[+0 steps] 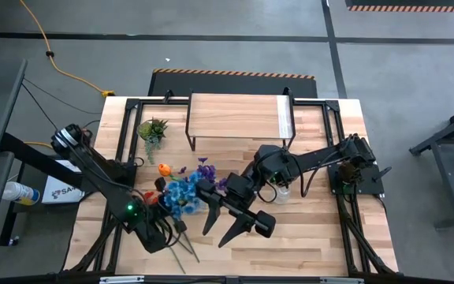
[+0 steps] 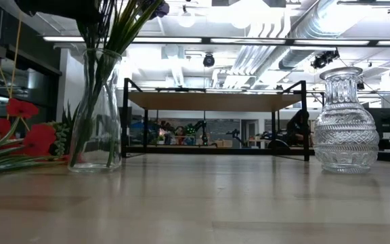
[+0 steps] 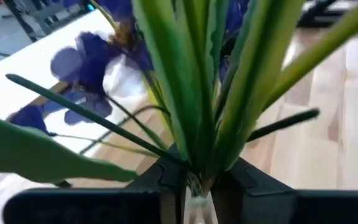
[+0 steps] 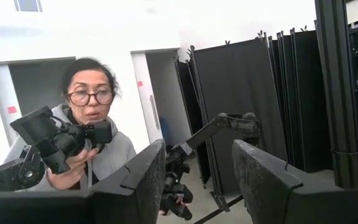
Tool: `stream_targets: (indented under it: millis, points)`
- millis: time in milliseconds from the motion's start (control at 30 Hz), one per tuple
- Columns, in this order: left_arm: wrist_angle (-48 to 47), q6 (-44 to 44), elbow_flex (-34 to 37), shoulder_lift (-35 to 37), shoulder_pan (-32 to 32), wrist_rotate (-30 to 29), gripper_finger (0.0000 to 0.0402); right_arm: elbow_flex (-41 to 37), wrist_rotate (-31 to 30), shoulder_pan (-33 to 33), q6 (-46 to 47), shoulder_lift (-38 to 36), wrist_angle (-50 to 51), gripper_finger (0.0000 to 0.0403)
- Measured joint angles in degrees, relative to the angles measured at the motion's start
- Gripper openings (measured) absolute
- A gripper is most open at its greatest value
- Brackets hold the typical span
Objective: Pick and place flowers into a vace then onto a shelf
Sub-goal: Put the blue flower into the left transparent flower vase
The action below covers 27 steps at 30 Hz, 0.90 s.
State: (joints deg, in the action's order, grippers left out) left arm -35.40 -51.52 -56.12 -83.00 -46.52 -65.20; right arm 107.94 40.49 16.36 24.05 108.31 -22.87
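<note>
High view, largest first: one table [image 1: 321, 237] and one shelf [image 1: 235, 117] at its far edge, nothing on it yet. Two arms.

The right gripper [image 4: 199, 149] is raised over the table middle, fingers apart and empty. The left gripper [image 3: 194, 190] is at the near left, pinched shut on a bunch of green stems [image 3: 191, 93].

Low view: two glass vases. The plain vase [image 2: 95, 122] has stems standing in it. The cut-glass vase [image 2: 346, 122] is well apart from it and empty.

The flowers [image 1: 181, 195] are left of centre, in blue, purple and red, with one orange bloom [image 1: 164, 168]; the red lie on the table, the blue and purple are up on stems above the plain vase. An exact spray count is not readable.

Handling judgement:
- The sprays are light, with springy stems and floppy heads.
- Grip low on the bare stem, never on the blooms.
- The vases are hard, slick and breakable, and top-heavy once filled, so take them at the neck.
</note>
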Motion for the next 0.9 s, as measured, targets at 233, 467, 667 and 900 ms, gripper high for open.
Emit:
stream_targets:
  millis: [233, 467, 667, 900]
  points:
    - [-1.2, 0.0, 0.0, 0.5, 0.0, 6.3, 0.0083, 0.0, 0.0, 0.0, -0.1, 0.0, 0.0, 0.0173]
    - [-1.5, 0.0, 0.0, 1.2, 0.0, 7.8, 0.0084, 0.0, 0.0, 0.0, -0.1, 0.0, 0.0, 0.0178]
    - [-2.1, 0.2, 0.0, 4.0, 0.0, 7.7, 0.0086, 0.0, 0.0, 0.0, -0.1, 0.0, 0.0, 0.0177]
    - [-2.2, 2.1, 0.0, 6.1, 0.0, 7.7, 0.0087, 0.0, 0.0, 0.0, -0.1, 0.0, 0.0, 0.0173]
